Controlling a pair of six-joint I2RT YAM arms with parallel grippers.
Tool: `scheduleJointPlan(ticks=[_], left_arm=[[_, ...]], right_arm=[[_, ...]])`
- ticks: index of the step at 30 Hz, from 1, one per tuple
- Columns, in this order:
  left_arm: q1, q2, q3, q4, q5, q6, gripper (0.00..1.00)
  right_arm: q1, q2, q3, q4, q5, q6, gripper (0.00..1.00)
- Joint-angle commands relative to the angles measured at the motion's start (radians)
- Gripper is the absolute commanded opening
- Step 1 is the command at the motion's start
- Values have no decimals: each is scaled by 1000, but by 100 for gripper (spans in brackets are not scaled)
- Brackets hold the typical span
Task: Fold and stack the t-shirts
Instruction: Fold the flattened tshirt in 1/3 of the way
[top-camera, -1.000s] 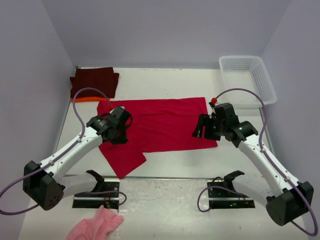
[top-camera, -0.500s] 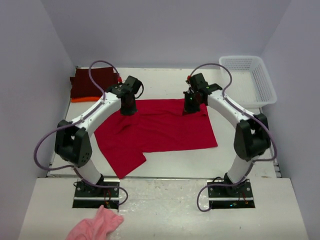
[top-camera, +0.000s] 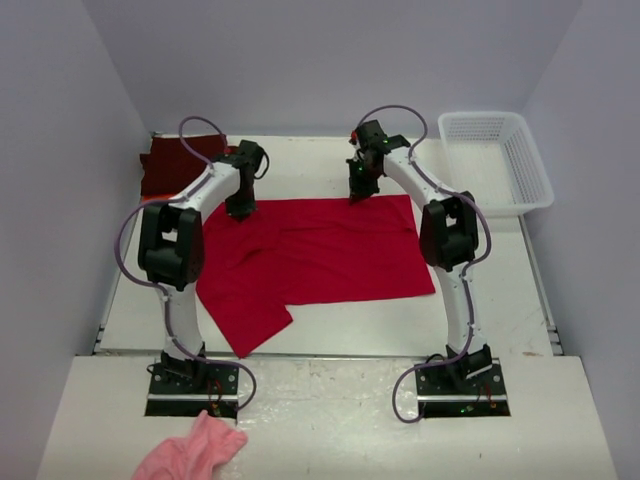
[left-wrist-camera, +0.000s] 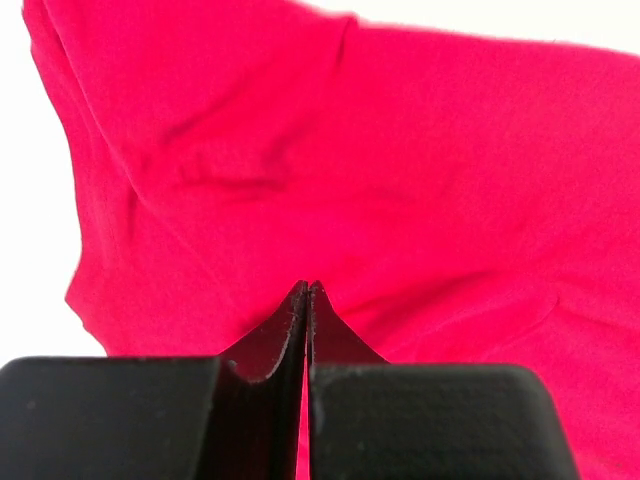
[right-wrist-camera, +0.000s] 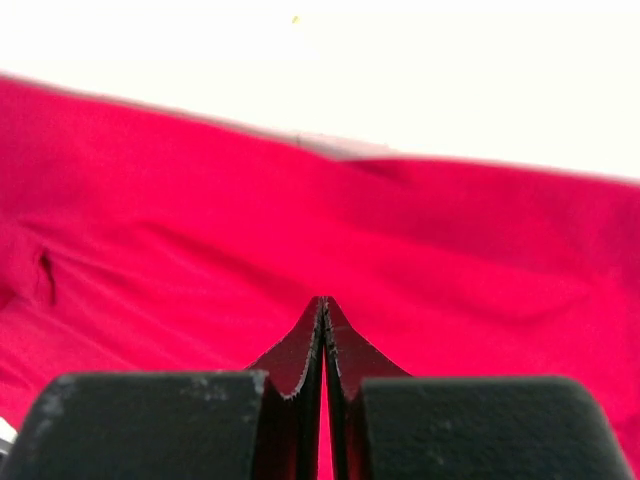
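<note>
A bright red t-shirt (top-camera: 320, 250) lies spread on the white table, one sleeve pointing at the near left. Both arms reach to its far edge. My left gripper (top-camera: 238, 208) is shut at the far left shoulder, its tips (left-wrist-camera: 306, 285) hovering above the red fabric (left-wrist-camera: 450, 150), and creases run beneath them. At the far edge near the middle my right gripper (top-camera: 358, 192) is also shut, its tips (right-wrist-camera: 323, 300) hovering above the cloth (right-wrist-camera: 450, 250) just inside the hem. A dark maroon t-shirt (top-camera: 185, 165) lies folded at the far left corner, partly behind the left arm.
A white plastic basket (top-camera: 530, 170) stands at the far right corner. A small pink fluffy cloth (top-camera: 195, 455) lies on the near ledge by the left arm's base. Walls close in the table at the left, back and right.
Both arms swung from the shirt's middle to its far edge, and both grippers closed. The shirt's far left shoulder has stayed in place.
</note>
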Motion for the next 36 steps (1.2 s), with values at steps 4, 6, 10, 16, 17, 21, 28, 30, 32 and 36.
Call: scheduleJointPlan(ticks=[4, 6, 10, 16, 17, 21, 28, 30, 32, 36], left_arm=[[-2, 40, 81, -15, -48, 57, 0], [-2, 54, 83, -13, -50, 67, 0], [0, 130, 127, -38, -42, 84, 0], [6, 224, 208, -69, -31, 105, 0], [8, 235, 216, -66, -30, 116, 0], [17, 305, 305, -98, -18, 128, 0], [20, 393, 406, -125, 33, 151, 0], [20, 407, 441, -135, 62, 151, 0], [15, 419, 466, -141, 93, 154, 0], [9, 433, 498, -145, 127, 172, 0]], right_arm=[[-18, 42, 78, -116, -63, -37, 0], [-20, 11, -12, -87, -70, -31, 0], [-18, -14, -68, -88, -66, -28, 0], [-18, 42, -40, -143, -48, -8, 0], [-20, 49, -37, -145, -32, 0, 0], [-26, 66, -25, -157, 0, 40, 0], [-70, 94, -8, -189, 11, 104, 0], [-76, 118, 43, -229, 14, 112, 2], [-86, 161, 111, -273, 9, 118, 4], [-105, 190, 178, -280, 6, 126, 6]])
